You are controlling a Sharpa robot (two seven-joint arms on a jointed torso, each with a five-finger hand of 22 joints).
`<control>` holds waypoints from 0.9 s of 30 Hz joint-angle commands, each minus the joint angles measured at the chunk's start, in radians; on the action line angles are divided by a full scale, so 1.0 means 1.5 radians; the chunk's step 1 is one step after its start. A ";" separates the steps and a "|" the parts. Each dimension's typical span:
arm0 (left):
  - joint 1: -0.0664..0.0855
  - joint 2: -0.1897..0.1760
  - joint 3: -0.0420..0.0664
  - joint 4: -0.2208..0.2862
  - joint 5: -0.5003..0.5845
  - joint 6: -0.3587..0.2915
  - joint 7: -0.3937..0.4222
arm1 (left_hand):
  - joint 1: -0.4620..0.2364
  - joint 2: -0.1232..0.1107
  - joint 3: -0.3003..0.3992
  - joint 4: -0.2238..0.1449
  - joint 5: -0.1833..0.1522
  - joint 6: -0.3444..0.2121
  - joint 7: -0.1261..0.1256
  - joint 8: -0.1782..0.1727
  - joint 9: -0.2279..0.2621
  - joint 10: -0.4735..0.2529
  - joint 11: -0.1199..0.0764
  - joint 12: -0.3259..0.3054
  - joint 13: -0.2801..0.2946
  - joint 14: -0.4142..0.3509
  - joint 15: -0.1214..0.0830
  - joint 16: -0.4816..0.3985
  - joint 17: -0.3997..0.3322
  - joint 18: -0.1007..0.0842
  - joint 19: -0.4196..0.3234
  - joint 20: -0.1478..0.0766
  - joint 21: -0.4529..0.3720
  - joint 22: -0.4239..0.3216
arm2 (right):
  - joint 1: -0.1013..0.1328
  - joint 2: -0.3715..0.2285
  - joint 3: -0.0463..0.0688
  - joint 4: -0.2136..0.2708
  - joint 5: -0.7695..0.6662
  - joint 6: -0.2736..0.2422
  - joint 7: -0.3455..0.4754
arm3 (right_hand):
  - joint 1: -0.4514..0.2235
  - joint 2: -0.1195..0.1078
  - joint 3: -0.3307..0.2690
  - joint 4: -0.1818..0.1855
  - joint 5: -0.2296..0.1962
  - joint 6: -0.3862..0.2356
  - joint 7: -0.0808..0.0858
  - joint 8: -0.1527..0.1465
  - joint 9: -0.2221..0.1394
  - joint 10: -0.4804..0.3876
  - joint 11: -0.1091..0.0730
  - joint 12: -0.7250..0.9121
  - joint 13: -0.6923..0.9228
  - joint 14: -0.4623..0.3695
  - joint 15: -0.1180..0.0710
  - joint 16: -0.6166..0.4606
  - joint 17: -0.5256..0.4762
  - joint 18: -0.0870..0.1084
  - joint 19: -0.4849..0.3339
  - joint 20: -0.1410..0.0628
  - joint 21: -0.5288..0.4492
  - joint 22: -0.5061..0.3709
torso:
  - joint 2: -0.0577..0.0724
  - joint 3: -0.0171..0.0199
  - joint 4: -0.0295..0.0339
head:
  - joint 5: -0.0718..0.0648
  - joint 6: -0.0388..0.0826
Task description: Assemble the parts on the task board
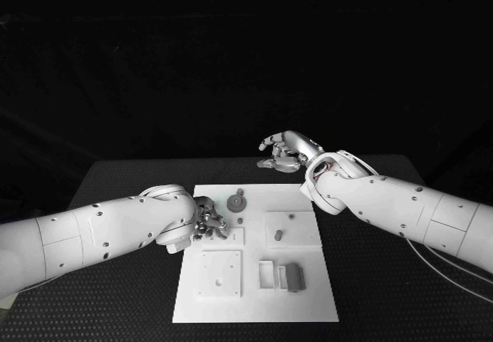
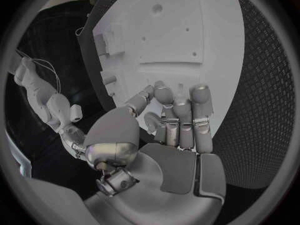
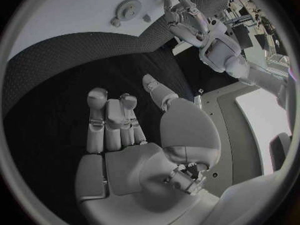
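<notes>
The white task board (image 1: 308,299) lies in the middle of the black table (image 1: 113,185), its long side running from the near edge toward the far edge. On the board's far end a small grey gear (image 1: 237,205) lies flat, with a smaller round piece (image 1: 241,192) just beyond it. Toward the middle, near the right edge, a square raised block (image 1: 291,229) carries a short grey peg (image 1: 277,233). At the near end a larger square plate (image 1: 221,273) sits by the left edge, and beside it, toward the right, a dark grey bar (image 1: 295,277) rests in a white slotted holder (image 1: 269,275).

The left hand (image 1: 206,223) hangs over the board's left edge, close to the gear and about level with the raised block. Its fingers (image 2: 181,116) are curled inward and close together; in the left wrist view nothing shows between them.

The right hand (image 1: 288,151) is off the board, above the black tabletop past the board's far right corner. Its fingers (image 3: 107,116) are loosely bent and apart from the thumb, and it holds nothing.
</notes>
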 commanded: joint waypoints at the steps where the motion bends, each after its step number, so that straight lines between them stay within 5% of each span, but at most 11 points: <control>1: -0.002 0.004 -0.001 0.001 -0.005 0.011 0.005 | -0.004 -0.011 -0.002 0.005 -0.020 0.088 -0.036 0.005 0.001 -0.029 -0.032 0.005 -0.001 -0.010 -0.023 0.004 -0.002 0.029 0.010 -0.008 0.000 0.013 | 0.000 0.000 0.000 0.001 -0.006 0.007 0.002 | 0.000 0.007 -0.004 0.000 -0.002 0.001 0.007 0.003 0.001 -0.004 0.001 0.001 -0.001 -0.004 0.000 -0.002 0.001 0.052 -0.001 -0.005 -0.004 0.008 | 0.000 -0.0004 0.0001 | 0.000 0.001; 12: -0.002 0.004 -0.001 0.000 -0.005 0.009 0.007 | -0.042 -0.052 -0.023 0.036 -0.028 0.088 -0.036 0.006 0.004 -0.030 -0.033 0.007 -0.001 -0.012 -0.023 0.008 -0.004 0.030 0.011 -0.009 -0.001 0.013 | 0.000 -0.001 0.000 0.001 -0.006 0.007 0.002 | 0.000 0.007 -0.004 -0.001 -0.002 0.001 0.007 0.003 0.001 -0.004 0.001 0.001 -0.001 -0.004 0.000 -0.002 0.001 0.052 -0.001 -0.005 -0.005 0.008 | 0.000 -0.0004 0.0002 | -0.001 0.000; 27: -0.003 0.004 -0.001 -0.001 -0.004 0.006 0.011 | -0.073 -0.076 -0.032 0.063 -0.028 0.087 -0.037 0.006 0.007 -0.031 -0.034 0.009 -0.002 -0.014 -0.024 0.012 -0.006 0.031 0.010 -0.009 -0.001 0.013 | 0.000 -0.002 0.000 0.002 -0.006 0.006 0.001 | 0.000 0.007 -0.005 -0.001 -0.002 0.001 0.007 0.003 0.001 -0.004 0.001 0.001 -0.001 -0.004 0.000 -0.003 0.001 0.052 -0.001 -0.004 -0.005 0.009 | 0.000 -0.0007 0.0005 | -0.002 0.000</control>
